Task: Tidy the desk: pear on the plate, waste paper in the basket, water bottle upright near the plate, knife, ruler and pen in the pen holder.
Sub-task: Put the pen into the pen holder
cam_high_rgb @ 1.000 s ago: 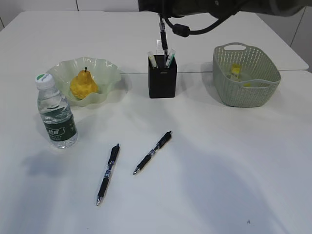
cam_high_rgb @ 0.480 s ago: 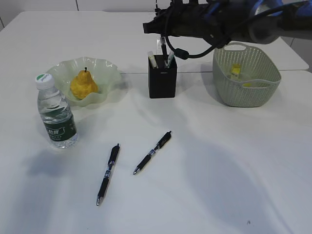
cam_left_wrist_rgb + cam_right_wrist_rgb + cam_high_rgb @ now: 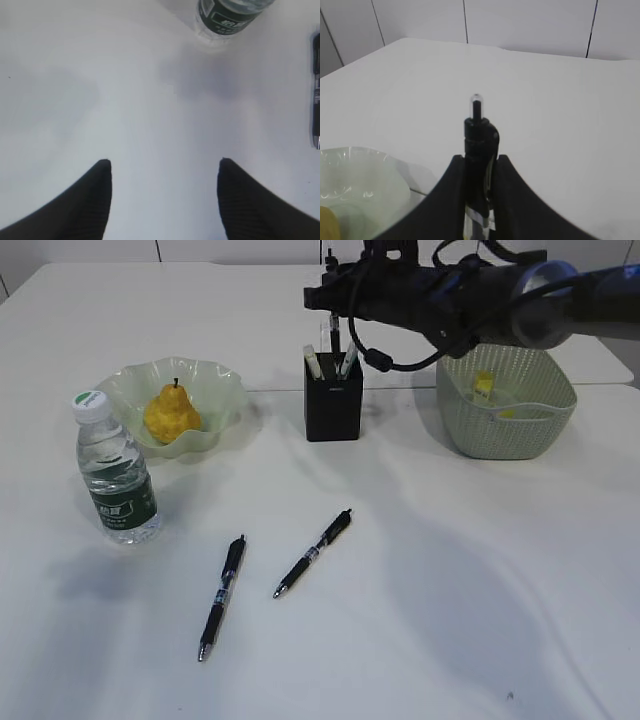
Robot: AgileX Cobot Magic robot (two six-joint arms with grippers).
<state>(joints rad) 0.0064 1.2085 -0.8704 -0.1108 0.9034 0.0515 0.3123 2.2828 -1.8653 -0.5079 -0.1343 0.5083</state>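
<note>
The right hand (image 3: 479,167) is closed narrowly on a black pen (image 3: 479,140), gripping its upper barrel so the clicker end stands above the fingers (image 3: 451,185). In the exterior view this pen (image 3: 333,332) hangs upright over the pen holder (image 3: 333,398), which stands near the tabletop's (image 3: 450,570) far edge, between the plate (image 3: 215,390) and the basket (image 3: 500,400). The pear (image 3: 172,412) lies on the plate. The water bottle (image 3: 115,475) stands upright near the left edge, just in front of the plate. Two more pens (image 3: 222,595) (image 3: 313,552) lie flat mid-tabletop. The left hand (image 3: 162,200) hovers wide and empty above bare tabletop, near the bottle's base (image 3: 227,17).
</note>
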